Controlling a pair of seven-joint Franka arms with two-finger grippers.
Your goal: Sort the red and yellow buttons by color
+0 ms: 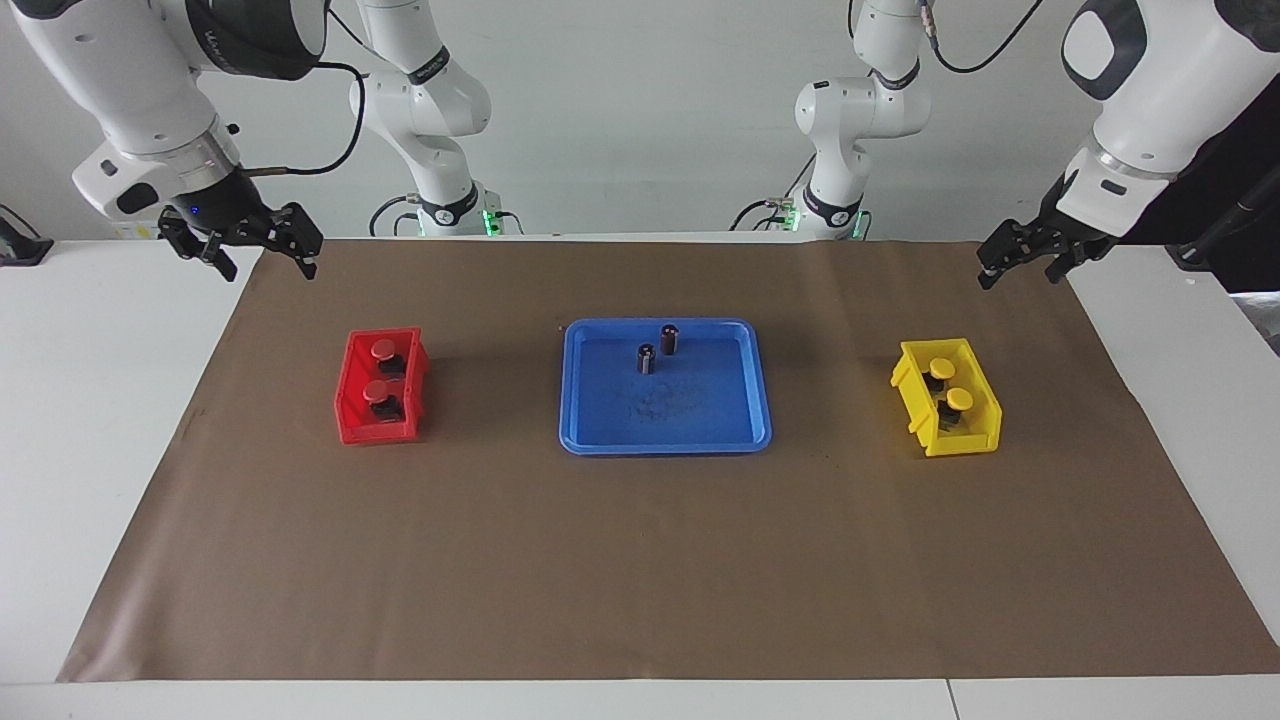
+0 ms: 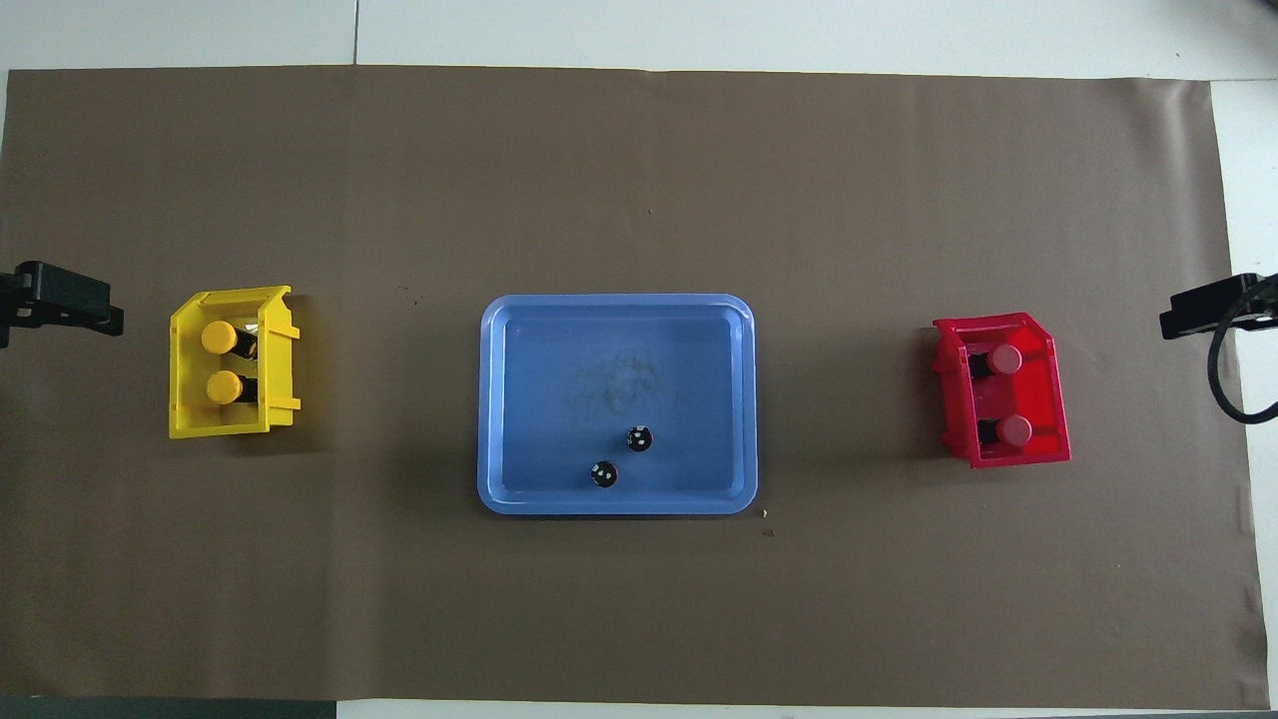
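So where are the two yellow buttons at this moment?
In the facing view, both yellow buttons sit inside the yellow bin at the left arm's end of the table, beside the blue tray. One lies slightly nearer to the robots than the other.

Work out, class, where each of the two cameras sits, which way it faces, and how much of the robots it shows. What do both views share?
Facing view: high across the table, looking at the robots; both arms show, left gripper and right gripper raised, open, empty.
Overhead view: above the robots' end, looking steeply down; only gripper tips show at the side edges.
Shared: blue tray, red bin holding red buttons, yellow bin holding yellow buttons, sides swapped.
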